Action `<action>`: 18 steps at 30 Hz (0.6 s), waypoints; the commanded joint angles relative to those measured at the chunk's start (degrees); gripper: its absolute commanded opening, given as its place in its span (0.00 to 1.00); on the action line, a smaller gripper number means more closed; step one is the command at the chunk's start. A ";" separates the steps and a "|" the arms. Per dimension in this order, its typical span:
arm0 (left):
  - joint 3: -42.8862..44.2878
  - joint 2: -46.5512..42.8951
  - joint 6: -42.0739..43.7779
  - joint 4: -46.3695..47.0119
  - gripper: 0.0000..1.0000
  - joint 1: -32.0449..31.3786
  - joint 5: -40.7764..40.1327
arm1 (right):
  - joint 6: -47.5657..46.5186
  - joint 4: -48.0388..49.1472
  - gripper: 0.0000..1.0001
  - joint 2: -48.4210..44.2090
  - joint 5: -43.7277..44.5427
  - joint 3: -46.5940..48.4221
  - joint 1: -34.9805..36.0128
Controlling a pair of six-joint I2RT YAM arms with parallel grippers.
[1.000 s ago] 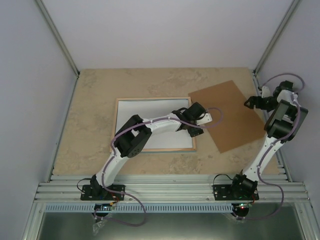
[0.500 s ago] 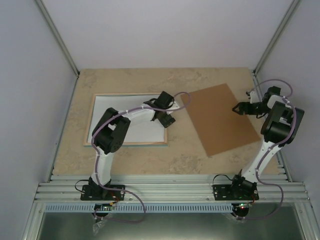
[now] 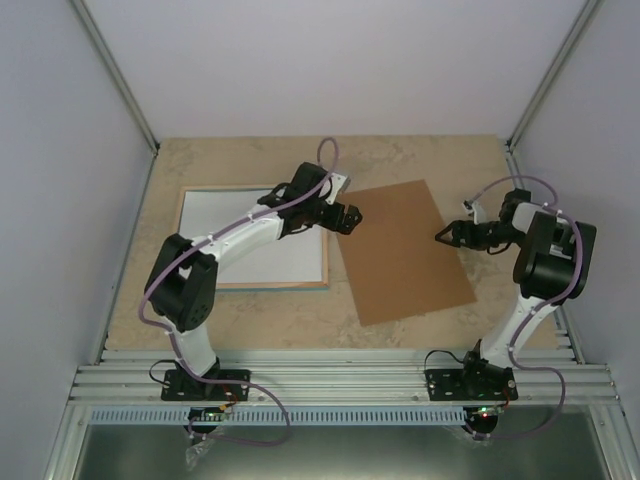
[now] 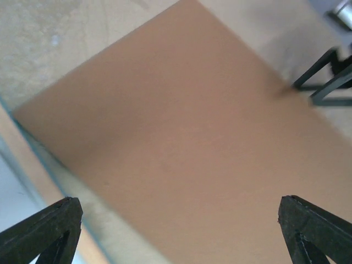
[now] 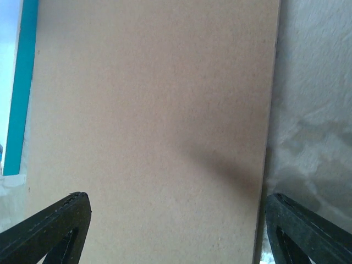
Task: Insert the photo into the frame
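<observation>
Showing frame outline overhead | right wrist: turquoise edge only

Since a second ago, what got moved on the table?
The frame slid left, and the brown board slid left after it, turning a little. The left gripper swung left, and the right gripper reached left toward the board's edge. Both are open now. The table stayed put.
</observation>
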 commanded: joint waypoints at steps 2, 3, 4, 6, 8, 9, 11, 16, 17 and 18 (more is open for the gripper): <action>-5.28 -1.59 -23.34 5.91 0.99 -1.13 9.35 | 2.86 -1.78 0.87 -1.91 5.38 -3.42 -0.61; -6.14 -1.17 -26.07 7.00 0.99 -1.39 10.02 | 3.11 -1.11 0.87 -2.33 5.79 -3.87 -0.66; -6.97 -0.53 -27.99 8.31 0.99 -1.79 10.73 | 3.45 -0.39 0.87 -2.60 6.26 -4.29 -0.59; -7.54 0.95 -30.28 9.71 0.99 -2.67 11.59 | 4.08 0.83 0.87 -2.66 6.88 -5.09 -0.59; -7.69 2.80 -31.61 10.82 0.99 -3.25 12.27 | 4.71 1.89 0.86 -2.50 7.16 -5.75 -0.59; -7.39 4.02 -32.02 10.85 0.99 -3.27 12.34 | 5.08 2.44 0.86 -2.29 7.43 -6.02 -0.63; -6.80 6.19 -32.79 9.89 0.99 -3.11 10.97 | 5.30 2.64 0.86 -2.03 7.76 -6.43 -0.63; -7.54 8.77 -35.57 7.29 0.99 -2.14 6.33 | 4.43 2.25 0.85 -2.48 8.93 -8.06 -0.59; -8.50 8.42 -36.41 6.94 0.99 -1.55 4.89 | 4.29 2.35 0.84 -2.71 9.11 -8.65 -0.51; -8.88 8.22 -37.09 6.48 0.99 -1.11 3.36 | 3.99 2.03 0.84 -2.89 9.20 -8.55 -0.42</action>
